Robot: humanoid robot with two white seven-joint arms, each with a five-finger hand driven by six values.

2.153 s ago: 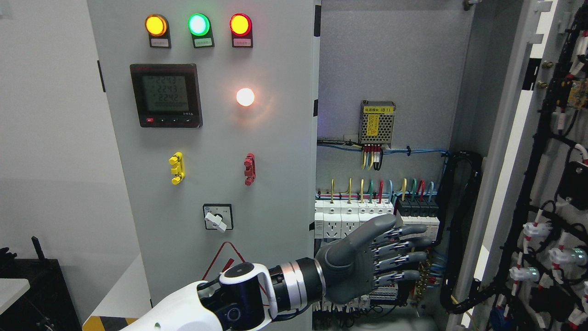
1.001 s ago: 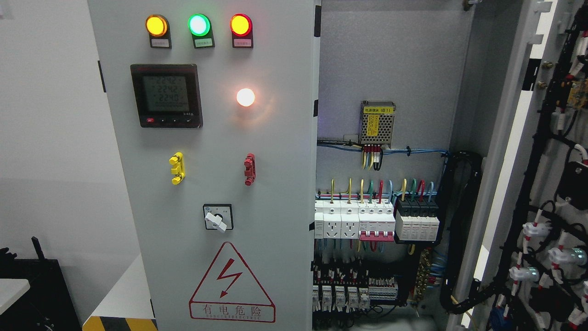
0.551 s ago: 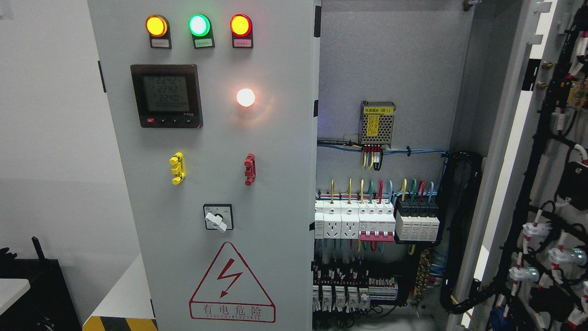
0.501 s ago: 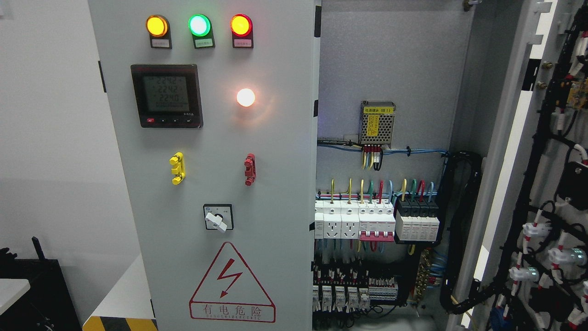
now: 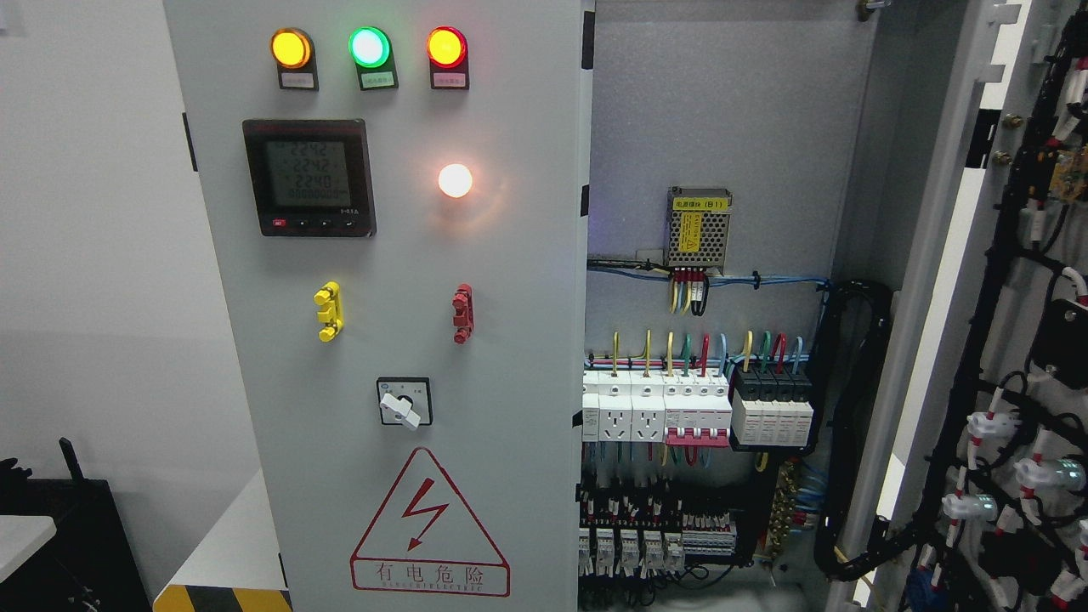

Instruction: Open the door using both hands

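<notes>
Overall level: bright, even, cool white.
Glare: white lamp (image 5: pixel 455 180) blown out, warm halo spread over the grey panel (image 5: pixel 510 340).
Indicator lamps (image 5: pixel 369 47): saturated, centres clipped.
Meter display (image 5: pixel 309 173): digits soft, barely legible.
Shadows: cabinet interior (image 5: pixel 722 127) dimmer than the panel, darkest at the lower wiring.
Open door (image 5: pixel 960 255): left edge bright.
Focus: sharp overall.

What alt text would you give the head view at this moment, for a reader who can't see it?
An electrical cabinet stands with its right door swung open, showing breakers and wiring inside. The left door is closed, with three lit lamps, a digital meter, a rotary switch and a red warning triangle. No robot hand is visible.
</notes>
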